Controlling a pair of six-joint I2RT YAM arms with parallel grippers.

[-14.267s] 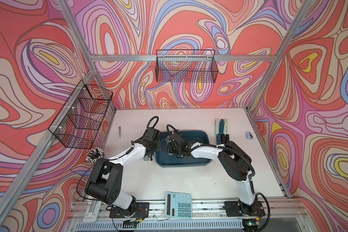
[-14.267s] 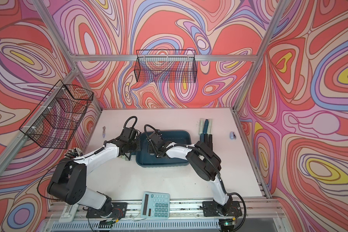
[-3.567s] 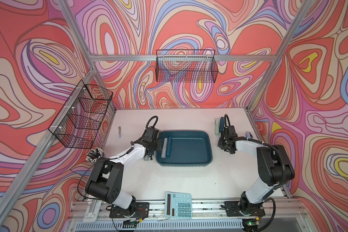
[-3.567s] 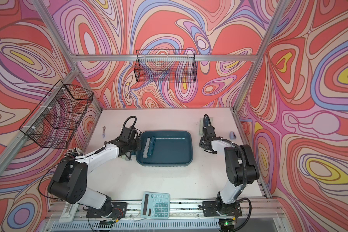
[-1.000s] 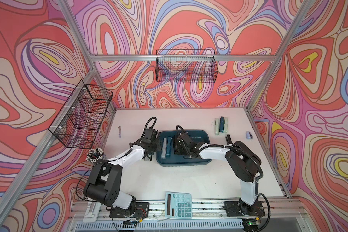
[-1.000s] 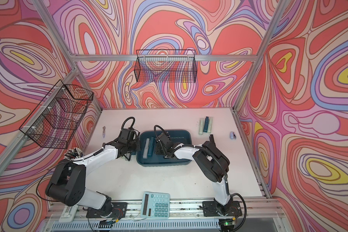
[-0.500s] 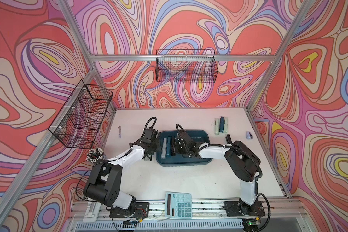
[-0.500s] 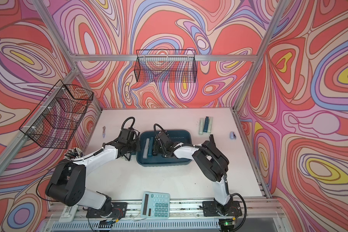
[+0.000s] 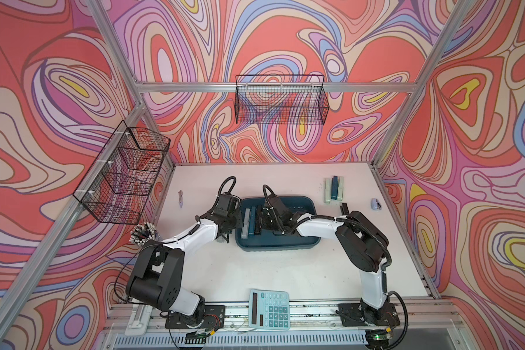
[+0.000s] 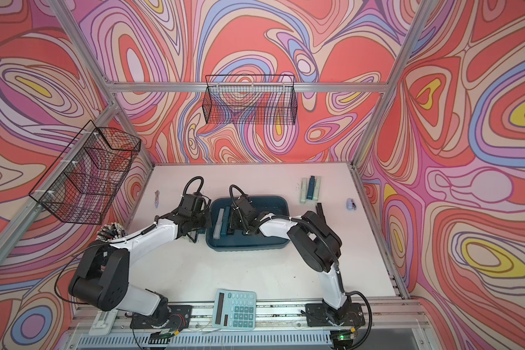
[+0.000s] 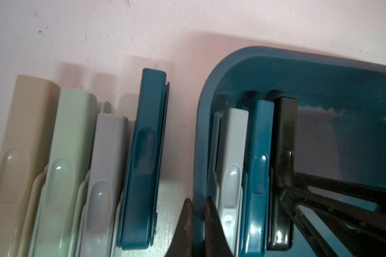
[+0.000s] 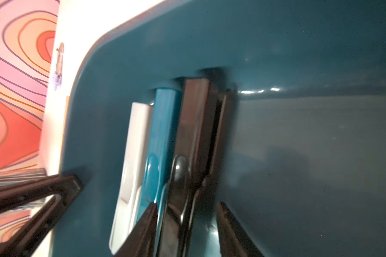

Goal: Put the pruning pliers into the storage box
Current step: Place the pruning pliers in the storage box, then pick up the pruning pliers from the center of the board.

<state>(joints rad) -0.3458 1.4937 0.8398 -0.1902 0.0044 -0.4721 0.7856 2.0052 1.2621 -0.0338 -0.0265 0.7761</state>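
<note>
Three pruning pliers (image 9: 252, 224) lie side by side inside the storage box (image 9: 278, 247) in a top view; left wrist: left claw (image 11: 198, 200) pinching the box rim, four more pliers (image 11: 103, 166) just outside it; right wrist: right claw (image 12: 186, 203) spread astride the black pliers (image 12: 194, 133).

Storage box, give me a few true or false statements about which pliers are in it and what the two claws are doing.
1. The storage box holds three tools: grey pliers, teal pliers and black pliers. True.
2. The black pliers lie between the other two. False: the teal pliers are in the middle.
3. The left claw is shut on the box's rim. True.
4. The right claw is clamped on the black pliers. False: its jaws stand open on either side of them.
5. Beside the box, on the table, lie four more pliers. True.
</note>
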